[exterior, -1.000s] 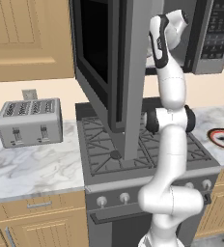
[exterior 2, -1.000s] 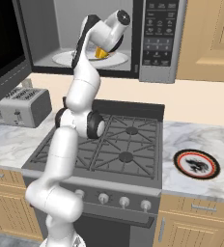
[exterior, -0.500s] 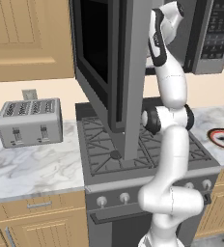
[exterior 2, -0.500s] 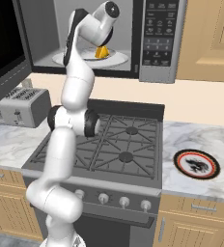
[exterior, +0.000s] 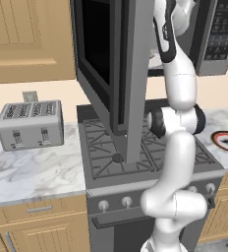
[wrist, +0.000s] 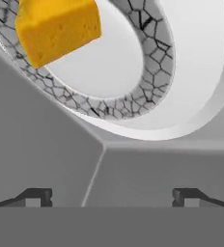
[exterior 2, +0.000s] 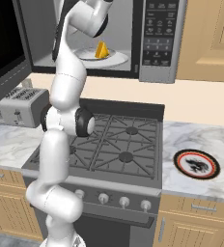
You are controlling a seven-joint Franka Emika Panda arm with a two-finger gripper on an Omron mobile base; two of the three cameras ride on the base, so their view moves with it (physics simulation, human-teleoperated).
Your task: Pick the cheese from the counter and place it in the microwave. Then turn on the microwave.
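Observation:
The cheese (exterior 2: 102, 49), a yellow-orange wedge, rests on a plate on the white turntable (exterior 2: 115, 61) inside the microwave (exterior 2: 160, 44). The microwave door (exterior: 112, 59) hangs wide open to the left. In the hand view the cheese (wrist: 56, 28) lies at the top left on the plate with the crackle-patterned rim. My gripper (wrist: 111, 198) is open and holds nothing. It hovers back from the cheese, over the grey oven floor, and both dark fingertips (wrist: 35, 197) stand far apart. In the right base view my wrist is raised in front of the cavity's upper left.
A black gas stove (exterior 2: 119, 147) sits under the microwave. A silver toaster (exterior: 30, 124) stands on the marble counter (exterior: 32, 170) to the left. A dark red-rimmed plate (exterior 2: 197, 164) lies on the counter to the right. The open door juts out over the stove.
My hand has drawn up and back from the cheese. The cheese stays on the plate. The jaws have stayed open.

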